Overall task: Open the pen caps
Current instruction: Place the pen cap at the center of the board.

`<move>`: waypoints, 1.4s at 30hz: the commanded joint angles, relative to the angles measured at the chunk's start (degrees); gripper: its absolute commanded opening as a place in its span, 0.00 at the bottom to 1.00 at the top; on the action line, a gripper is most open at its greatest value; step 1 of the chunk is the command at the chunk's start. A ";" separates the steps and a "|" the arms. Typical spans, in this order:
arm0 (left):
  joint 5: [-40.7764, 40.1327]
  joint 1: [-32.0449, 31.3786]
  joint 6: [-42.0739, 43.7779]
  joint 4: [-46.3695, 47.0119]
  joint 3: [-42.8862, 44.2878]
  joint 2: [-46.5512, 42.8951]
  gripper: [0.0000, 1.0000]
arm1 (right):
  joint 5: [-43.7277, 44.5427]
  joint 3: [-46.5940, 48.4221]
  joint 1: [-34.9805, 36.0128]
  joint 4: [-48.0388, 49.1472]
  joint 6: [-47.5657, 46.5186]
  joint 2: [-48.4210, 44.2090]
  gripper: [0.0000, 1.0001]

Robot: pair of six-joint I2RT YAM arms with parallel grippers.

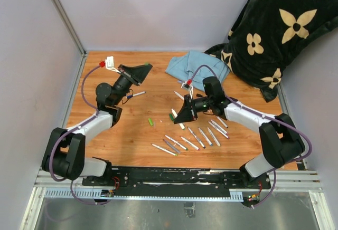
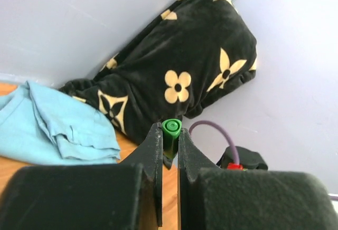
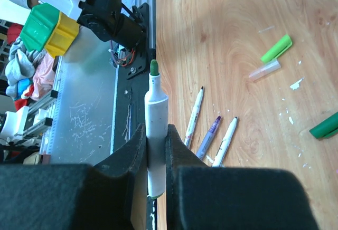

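Nearest the arm bases, a row of markers (image 1: 191, 137) lies on the bench (image 1: 127, 130). From above they are too small to tell which of them carry caps. Just beyond the row, the right tool (image 3: 155, 131) is clamped on a white marker barrel (image 3: 157, 103) whose green nib (image 3: 153, 67) is bare. Farther back and raised, the left tool (image 2: 169, 132) is pinched on the green cap (image 2: 171, 126), which sits at the very fingertips, well apart from that barrel.

So this cap is off, and the step in hand looks like putting the two pieces down. To do it well, bring each tool low over the wood before letting go, so the cap cannot bounce or roll. Lay the barrel clear of the row so no pen gets knocked.

Only the right wrist view shows the bare nib. It also shows a light green cap (image 3: 276, 48) and a dark green cap (image 3: 324, 126) loose on the wood, with three pens (image 3: 211, 132) beside the fingers. Only the left wrist view shows the cap in the left grip plainly. Only the overhead view shows how far apart the two tools stand, and that the blue cloth (image 1: 195, 66) and flowered cushion (image 1: 274, 24) lie at the far side.
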 commanded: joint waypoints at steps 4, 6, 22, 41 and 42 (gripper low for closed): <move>-2.15 0.04 0.17 -7.08 -2.72 0.17 0.00 | 4.96 3.88 -0.13 -11.59 -9.79 -0.23 0.01; -3.02 -0.01 -0.05 -12.52 -3.68 1.73 0.00 | 7.47 4.94 -1.13 -15.21 -12.84 -0.63 0.01; -22.17 -6.02 -0.56 -56.55 19.68 25.47 0.00 | 9.50 5.22 -6.06 -17.80 -15.78 -3.31 0.01; -23.11 -6.87 3.56 -67.59 34.26 36.67 0.30 | 8.79 5.40 -6.55 -18.40 -16.26 -3.57 0.01; -23.04 -6.90 3.64 -67.60 34.32 36.55 0.31 | 8.81 5.36 -6.59 -18.39 -16.26 -3.57 0.01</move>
